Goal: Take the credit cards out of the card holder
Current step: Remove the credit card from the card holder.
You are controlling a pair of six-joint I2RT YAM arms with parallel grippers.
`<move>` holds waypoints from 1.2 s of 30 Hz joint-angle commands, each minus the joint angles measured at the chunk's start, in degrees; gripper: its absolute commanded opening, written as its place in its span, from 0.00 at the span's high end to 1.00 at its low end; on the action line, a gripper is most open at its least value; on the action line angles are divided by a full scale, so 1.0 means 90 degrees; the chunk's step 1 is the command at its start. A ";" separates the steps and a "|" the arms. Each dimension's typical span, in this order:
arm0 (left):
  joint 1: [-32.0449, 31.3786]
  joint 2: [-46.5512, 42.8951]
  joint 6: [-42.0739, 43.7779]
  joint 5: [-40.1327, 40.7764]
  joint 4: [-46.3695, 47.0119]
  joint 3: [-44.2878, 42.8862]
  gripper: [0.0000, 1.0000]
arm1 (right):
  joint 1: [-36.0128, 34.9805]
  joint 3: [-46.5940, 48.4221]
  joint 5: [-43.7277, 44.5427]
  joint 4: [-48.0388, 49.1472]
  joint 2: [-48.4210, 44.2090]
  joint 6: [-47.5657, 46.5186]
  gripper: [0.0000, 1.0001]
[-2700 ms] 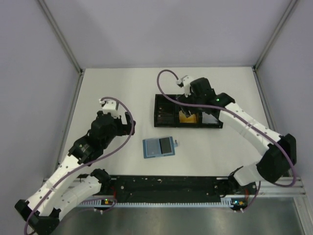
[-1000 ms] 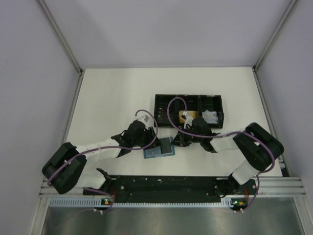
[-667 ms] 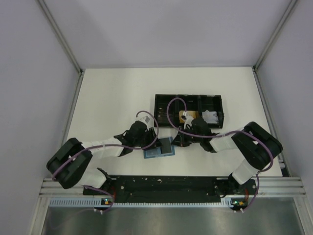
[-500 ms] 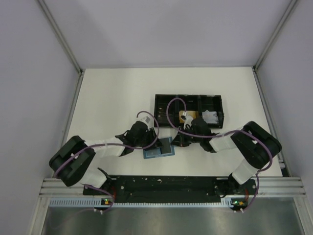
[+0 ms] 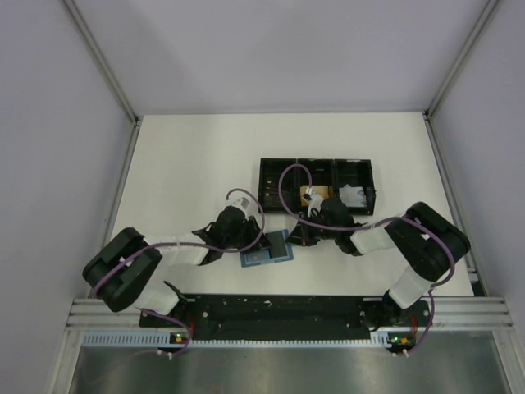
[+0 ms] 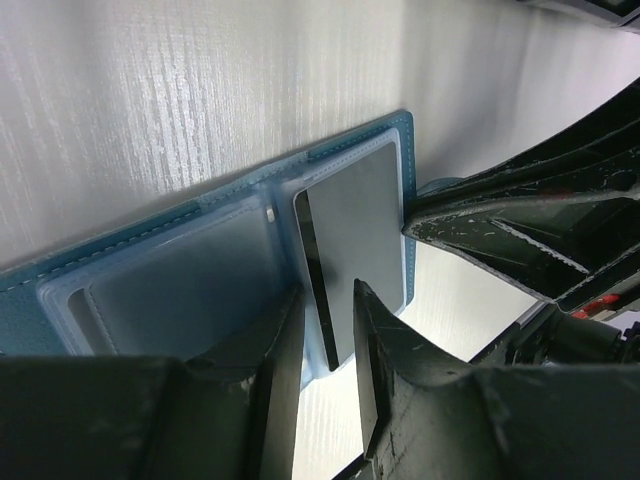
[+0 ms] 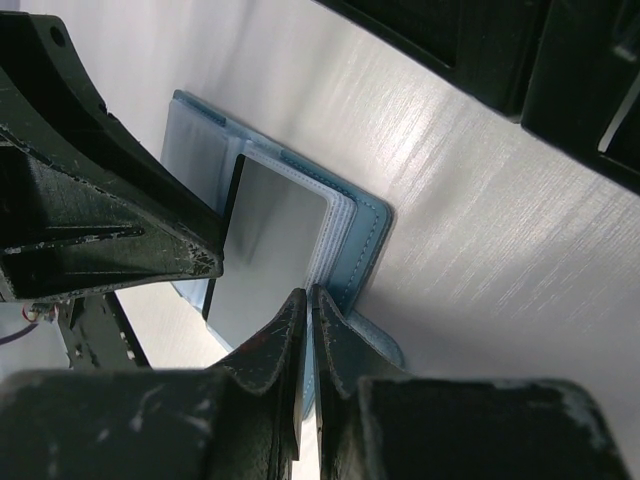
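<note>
The teal card holder (image 5: 259, 255) lies open on the table, in front of the black tray. A black credit card (image 6: 360, 215) sits in its right leaf's slot, its inner edge raised a little. My left gripper (image 6: 328, 292) stands narrowly open, one finger on each side of that card's near corner. From the right, my right gripper (image 7: 308, 295) is shut on the card holder's (image 7: 365, 235) outer edge and pins it down. An orange-gold object lies in the tray.
The long black tray (image 5: 275, 175) stands just behind the holder, with a white paper wad (image 5: 354, 195) in its right compartment. Both grippers meet low over the holder, fingertips a few centimetres apart. The arms' base rail (image 5: 279, 310) runs along the near edge.
Both arms have come down to the holder from further off. In the last second the left jaws have narrowed around the black card's corner. The right gripper stays on the holder's edge.
</note>
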State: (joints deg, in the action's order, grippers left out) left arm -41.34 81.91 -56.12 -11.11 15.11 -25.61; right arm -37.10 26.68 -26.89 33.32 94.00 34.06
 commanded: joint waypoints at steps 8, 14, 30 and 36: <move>-0.0026 -0.0302 -0.0425 -0.0064 0.1035 0.0540 0.73 | -0.0282 0.0239 -0.0156 -0.0167 0.0357 -0.0211 0.96; -0.0026 -0.0478 -0.0493 -0.0054 0.1104 0.0667 0.85 | -0.0292 0.0259 -0.0127 -0.0157 0.0376 -0.0201 0.96; -0.0026 -0.0859 -0.0542 -0.0064 0.1212 0.1058 1.00 | -0.0292 0.0131 0.0030 -0.0108 -0.0199 -0.0113 0.96; -0.0026 -0.0771 -0.0513 -0.0103 0.1162 0.1009 1.00 | -0.0282 0.0239 -0.0176 -0.0050 -0.0317 -0.0045 0.94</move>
State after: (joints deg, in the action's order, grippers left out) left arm -41.39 75.59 -61.39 -11.60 23.11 -16.34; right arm -38.85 28.12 -26.89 31.55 93.69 33.65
